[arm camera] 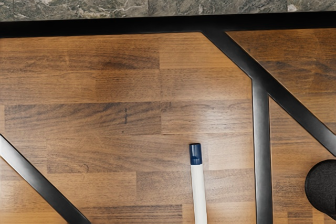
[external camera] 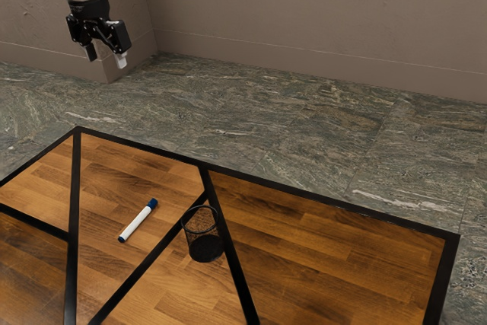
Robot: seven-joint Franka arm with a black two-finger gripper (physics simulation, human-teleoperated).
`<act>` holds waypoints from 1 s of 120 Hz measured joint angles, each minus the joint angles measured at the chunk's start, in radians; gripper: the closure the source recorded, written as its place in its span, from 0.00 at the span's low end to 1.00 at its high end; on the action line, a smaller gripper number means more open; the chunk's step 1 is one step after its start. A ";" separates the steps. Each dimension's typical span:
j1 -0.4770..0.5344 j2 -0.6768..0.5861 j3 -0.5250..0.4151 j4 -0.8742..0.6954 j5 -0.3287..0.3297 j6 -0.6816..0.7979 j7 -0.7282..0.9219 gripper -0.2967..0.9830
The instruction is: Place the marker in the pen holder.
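Because the white, plastic-looking cylindrical marker with the blue cap (external camera: 138, 220) lies on the brown wooden surface (external camera: 327, 249), outside the round black mesh pen holder (external camera: 206, 246), nothing of the placing is done. As the exterior view shows, the holder sits near the marker, between its three and four o'clock; the cap points to one. The black two-finger end effector (external camera: 106, 56), high towards eleven o'clock, is spread wide and empty. Reaching, grasping, lifting, carrying and dropping in all remain, I judge.
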 joint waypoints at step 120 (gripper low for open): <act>0.074 0.449 -0.024 -0.012 -0.067 0.276 0.003 0.25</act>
